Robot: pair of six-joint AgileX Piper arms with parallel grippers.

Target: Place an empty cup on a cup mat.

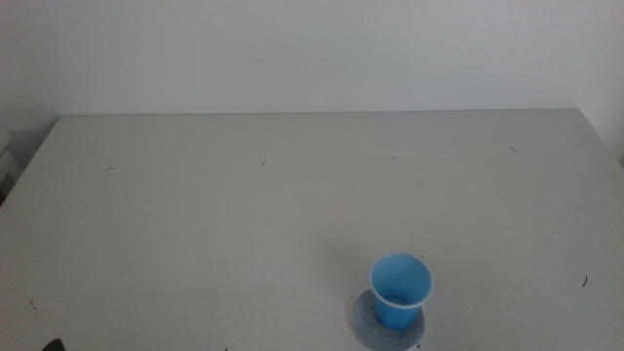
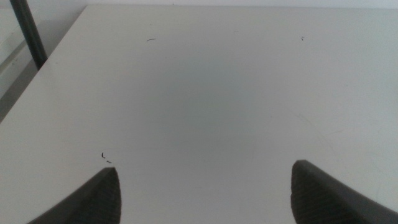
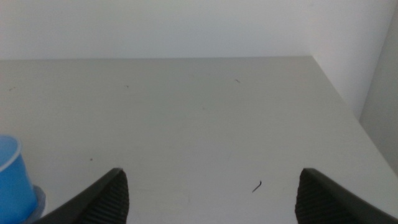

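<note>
The small bright blue cup (image 1: 400,290) stands upright and empty on the round grey cup mat (image 1: 366,322) near the table's front edge, right of centre. In the right wrist view the cup (image 3: 12,180) and a sliver of the mat (image 3: 37,198) show at the picture's edge. My right gripper (image 3: 208,186) is open and empty, clear of the cup. My left gripper (image 2: 205,186) is open and empty over bare table. Of my arms, only the left gripper's tip shows in the middle view.
The white table (image 1: 244,195) bears a few small dark specks. A white wall stands behind it. A dark pole (image 2: 28,34) stands beyond the table's edge in the left wrist view.
</note>
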